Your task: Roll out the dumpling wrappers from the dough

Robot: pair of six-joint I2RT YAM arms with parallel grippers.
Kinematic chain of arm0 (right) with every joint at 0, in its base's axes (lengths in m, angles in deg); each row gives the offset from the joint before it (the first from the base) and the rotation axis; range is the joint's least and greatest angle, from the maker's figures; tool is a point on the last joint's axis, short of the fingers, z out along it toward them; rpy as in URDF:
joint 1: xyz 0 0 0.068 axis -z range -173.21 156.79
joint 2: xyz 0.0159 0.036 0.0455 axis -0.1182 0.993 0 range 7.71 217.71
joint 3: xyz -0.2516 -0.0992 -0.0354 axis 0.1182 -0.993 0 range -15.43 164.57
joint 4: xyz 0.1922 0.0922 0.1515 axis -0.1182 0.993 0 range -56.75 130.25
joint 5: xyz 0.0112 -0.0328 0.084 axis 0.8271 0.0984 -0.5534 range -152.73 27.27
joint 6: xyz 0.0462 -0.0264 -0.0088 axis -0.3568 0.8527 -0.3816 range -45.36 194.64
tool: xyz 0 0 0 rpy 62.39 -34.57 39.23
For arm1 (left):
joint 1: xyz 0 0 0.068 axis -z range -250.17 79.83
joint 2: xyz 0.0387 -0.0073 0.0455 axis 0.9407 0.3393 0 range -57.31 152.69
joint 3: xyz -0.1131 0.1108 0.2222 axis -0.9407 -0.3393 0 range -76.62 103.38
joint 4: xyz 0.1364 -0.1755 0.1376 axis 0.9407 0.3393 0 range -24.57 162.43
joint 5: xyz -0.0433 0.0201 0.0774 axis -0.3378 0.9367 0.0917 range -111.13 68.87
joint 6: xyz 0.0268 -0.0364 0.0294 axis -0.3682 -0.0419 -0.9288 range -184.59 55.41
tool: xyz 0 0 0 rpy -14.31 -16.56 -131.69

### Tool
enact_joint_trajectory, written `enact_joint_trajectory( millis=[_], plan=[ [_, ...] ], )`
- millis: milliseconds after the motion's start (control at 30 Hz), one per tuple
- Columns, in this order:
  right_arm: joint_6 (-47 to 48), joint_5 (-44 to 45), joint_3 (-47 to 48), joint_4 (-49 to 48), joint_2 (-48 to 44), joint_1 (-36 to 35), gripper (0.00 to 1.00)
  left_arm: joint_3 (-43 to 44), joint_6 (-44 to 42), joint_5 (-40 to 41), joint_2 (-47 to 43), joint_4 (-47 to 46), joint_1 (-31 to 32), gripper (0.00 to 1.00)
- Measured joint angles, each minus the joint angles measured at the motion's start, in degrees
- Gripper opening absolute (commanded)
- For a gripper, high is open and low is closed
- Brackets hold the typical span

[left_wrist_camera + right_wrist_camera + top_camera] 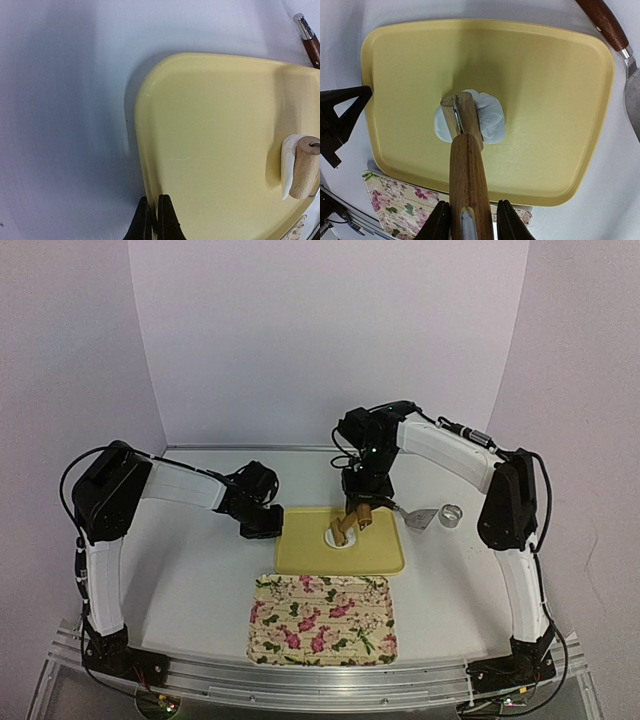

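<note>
right, the dough [492, 120] sits roughly in the middle of the yellow tray [550, 100], pressed into a thin, white, roughly round patch with an uneven edge. the head of the wooden roller [466, 165] rests on its left part, and the left wrist view shows the dough as only a thin white sliver beside the roller's end.

my right gripper [470, 220] holds the roller by its long wooden handle, one finger on each side and clamped against the wood. the handle slopes down from the fingers to the dough.

my left gripper [154, 220] has its fingers closed on the left rim of the yellow tray, well apart from the dough.

a tool with a dark wooden handle and a metal blade, a spatula [418, 517], lies on the table [190, 570] just off the tray's right side. a small metal ring [452, 514] stands just beyond it. a floral tray [322, 618] lies just beside the yellow tray's near edge, towards the arm bases.
</note>
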Motion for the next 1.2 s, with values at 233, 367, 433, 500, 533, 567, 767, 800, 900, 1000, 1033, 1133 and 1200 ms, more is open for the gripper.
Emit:
enact_joint_trajectory(
  millis=[233,367,433,500,533,567,767,800,900,1000,1033,1133,1200],
  plan=[
    [0.35,-1.28,2.66,0.91,2.21,0.33,0.0,-0.77,-0.14,-0.37,-0.2,-1.21,-0.03,0.0],
    [0.87,-2.1,5.75,2.17,4.51,0.35,0.0,-0.77,-0.2,-0.66,-0.2,-1.23,-0.13,0.0],
    [1.06,-2.41,7.02,2.78,5.51,0.35,0.0,-0.77,-0.23,-0.69,-0.2,-1.23,-0.13,0.0],
    [1.17,-2.73,8.08,3.31,6.36,0.35,0.0,-0.77,-0.25,-0.79,-0.2,-1.23,-0.16,0.0],
    [1.25,-2.94,8.51,3.49,6.76,0.36,0.0,-0.76,-0.28,-0.86,-0.2,-1.22,-0.18,0.0],
    [1.32,-3.14,8.85,3.62,7.11,0.4,0.0,-0.75,-0.31,-0.93,-0.2,-1.21,-0.2,0.0],
    [1.9,-5.01,11.2,4.53,9.14,0.87,0.0,-0.64,-0.98,-1.29,-0.2,-1.1,-0.28,0.0],
    [2.03,-5.34,11.55,4.67,9.49,0.95,0.0,-0.64,-1.18,-1.29,-0.18,-1.08,-0.3,0.0],
    [2.41,-6.33,12.5,5.07,10.28,1.29,0.0,-0.36,-1.54,-1.36,-0.06,-0.72,-0.31,0.0],
    [2.59,-7.41,13.09,5.26,10.8,1.63,0.0,-0.13,-1.58,-1.63,0.05,-0.41,-0.4,0.0],
    [2.6,-7.76,13.21,5.28,10.95,1.73,0.0,0.03,-1.59,-1.68,0.12,-0.22,-0.41,0.0],
    [2.61,-8.83,13.96,5.53,11.56,1.9,0.0,0.46,-1.62,-1.75,0.26,0.33,-0.44,0.0],
    [2.63,-9.41,14.64,5.82,12.04,1.92,0.0,0.51,-1.62,-1.85,0.29,0.38,-0.45,0.0]
  ],
)
